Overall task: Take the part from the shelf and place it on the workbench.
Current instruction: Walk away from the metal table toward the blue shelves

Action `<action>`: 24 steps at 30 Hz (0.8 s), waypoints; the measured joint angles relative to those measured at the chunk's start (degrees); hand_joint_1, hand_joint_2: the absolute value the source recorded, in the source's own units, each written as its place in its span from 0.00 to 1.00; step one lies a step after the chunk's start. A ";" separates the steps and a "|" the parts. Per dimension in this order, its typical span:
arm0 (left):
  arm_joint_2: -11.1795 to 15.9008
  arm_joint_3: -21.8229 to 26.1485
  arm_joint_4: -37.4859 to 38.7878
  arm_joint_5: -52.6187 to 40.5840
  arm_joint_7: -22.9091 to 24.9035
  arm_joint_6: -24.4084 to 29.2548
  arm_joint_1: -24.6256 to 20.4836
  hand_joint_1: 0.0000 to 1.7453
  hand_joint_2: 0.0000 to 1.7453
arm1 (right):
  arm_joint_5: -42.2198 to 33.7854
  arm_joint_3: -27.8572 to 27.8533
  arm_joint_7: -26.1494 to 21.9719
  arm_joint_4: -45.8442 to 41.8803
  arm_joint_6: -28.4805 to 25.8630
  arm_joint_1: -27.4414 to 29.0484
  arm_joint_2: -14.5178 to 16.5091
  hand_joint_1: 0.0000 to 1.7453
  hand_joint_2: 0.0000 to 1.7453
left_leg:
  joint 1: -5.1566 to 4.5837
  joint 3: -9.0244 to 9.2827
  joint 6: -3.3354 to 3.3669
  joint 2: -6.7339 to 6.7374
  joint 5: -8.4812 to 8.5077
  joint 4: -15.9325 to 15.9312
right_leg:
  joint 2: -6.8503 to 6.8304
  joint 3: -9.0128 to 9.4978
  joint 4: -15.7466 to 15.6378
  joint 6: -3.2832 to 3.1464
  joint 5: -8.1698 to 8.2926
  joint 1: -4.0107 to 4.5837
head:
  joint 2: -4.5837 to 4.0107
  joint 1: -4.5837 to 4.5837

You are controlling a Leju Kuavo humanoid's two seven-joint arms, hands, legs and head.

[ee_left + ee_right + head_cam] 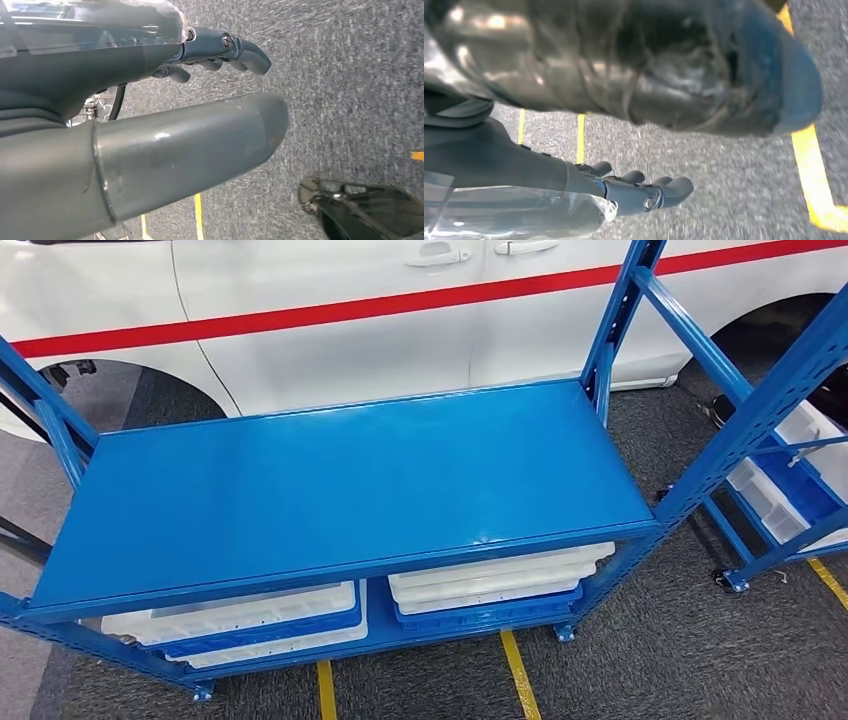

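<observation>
A blue metal rack (640,530) stands in front of me in the head view, with a flat blue top board (340,480). On its lower level lie white and blue trays, one stack on the left (235,620) and one on the right (495,585). My left hand (165,140) hangs over grey carpet with its thumb and fingers (240,50) stretched out and apart, holding nothing. My right hand (574,100) also hangs above the carpet, fingers (644,192) extended and holding nothing.
A white car with a red stripe (350,310) stands close behind the rack. A second blue rack (790,480) with white trays stands at the right. Yellow floor lines (520,675) run under the front of the rack across grey carpet.
</observation>
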 joint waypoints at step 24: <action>0.10 0.02 -0.01 -1.16 0.27 -0.64 -0.04 0.00 0.00 | 1.44 -0.09 1.36 -0.02 -2.47 -0.03 0.27 0.00 0.50 | -0.91 5.56 2.65 0.38 8.66 -14.49 | 0.20 4.45 -0.59 1.90 -3.18 0.35 | 0.01 0.01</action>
